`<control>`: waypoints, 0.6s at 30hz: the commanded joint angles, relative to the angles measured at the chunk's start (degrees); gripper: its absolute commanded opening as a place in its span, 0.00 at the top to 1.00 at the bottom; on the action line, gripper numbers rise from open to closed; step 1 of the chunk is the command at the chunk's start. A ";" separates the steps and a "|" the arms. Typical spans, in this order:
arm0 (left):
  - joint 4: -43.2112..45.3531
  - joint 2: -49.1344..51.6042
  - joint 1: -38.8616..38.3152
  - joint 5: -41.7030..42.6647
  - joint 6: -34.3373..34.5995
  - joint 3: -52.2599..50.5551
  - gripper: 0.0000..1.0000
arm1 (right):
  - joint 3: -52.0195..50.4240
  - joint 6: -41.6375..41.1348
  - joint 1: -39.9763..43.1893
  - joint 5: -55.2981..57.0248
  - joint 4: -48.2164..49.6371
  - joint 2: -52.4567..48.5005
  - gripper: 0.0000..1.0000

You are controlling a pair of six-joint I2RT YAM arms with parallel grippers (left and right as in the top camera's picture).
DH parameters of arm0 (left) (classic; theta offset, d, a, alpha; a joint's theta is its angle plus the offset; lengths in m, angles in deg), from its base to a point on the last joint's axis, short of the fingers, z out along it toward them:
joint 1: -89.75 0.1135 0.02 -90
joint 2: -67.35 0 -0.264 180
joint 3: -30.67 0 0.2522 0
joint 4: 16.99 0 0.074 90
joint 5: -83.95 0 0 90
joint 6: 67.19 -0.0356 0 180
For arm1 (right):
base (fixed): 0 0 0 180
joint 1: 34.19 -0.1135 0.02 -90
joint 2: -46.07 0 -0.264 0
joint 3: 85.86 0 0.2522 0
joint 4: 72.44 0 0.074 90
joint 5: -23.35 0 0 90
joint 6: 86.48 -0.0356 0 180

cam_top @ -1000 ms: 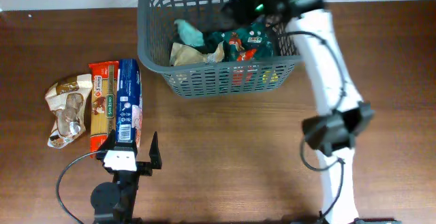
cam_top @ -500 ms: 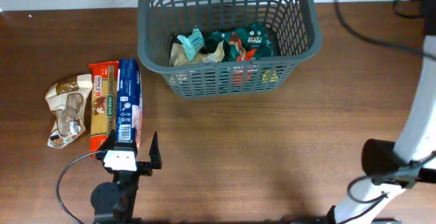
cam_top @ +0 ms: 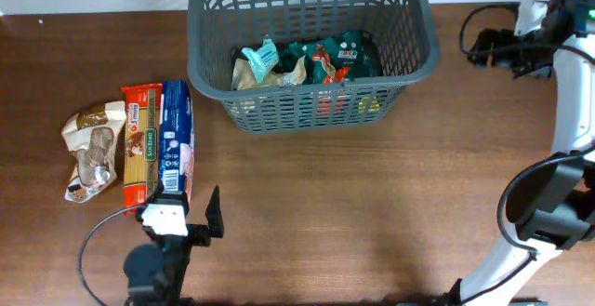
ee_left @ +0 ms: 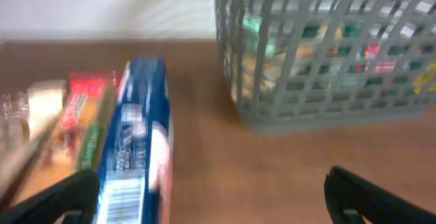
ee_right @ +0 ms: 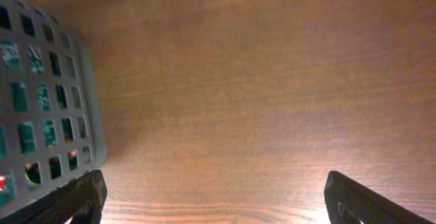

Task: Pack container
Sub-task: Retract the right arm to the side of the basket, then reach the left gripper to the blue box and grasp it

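Inside container [cam_top: 307, 113], pkts [cam_top: 316, 62] overlap, partly hidden; left-wrist view blurred.

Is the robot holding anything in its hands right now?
No, nothing. The left gripper is open and empty near the blue packet, and the right gripper is open and empty over the table beside the basket.
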 commanded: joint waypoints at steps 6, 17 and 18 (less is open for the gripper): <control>-10.25 24.59 -0.11 -9.94 5.14 23.93 0.01 | -0.92 -0.50 0.07 -0.52 0.39 0.85 0.01; -25.99 65.26 1.99 -10.14 -4.46 62.60 0.01 | -0.92 -0.50 0.07 -0.52 0.39 0.85 0.01; -26.47 66.79 1.99 -10.14 -4.46 64.24 0.01 | -0.92 -0.50 0.07 -0.52 0.39 0.85 0.01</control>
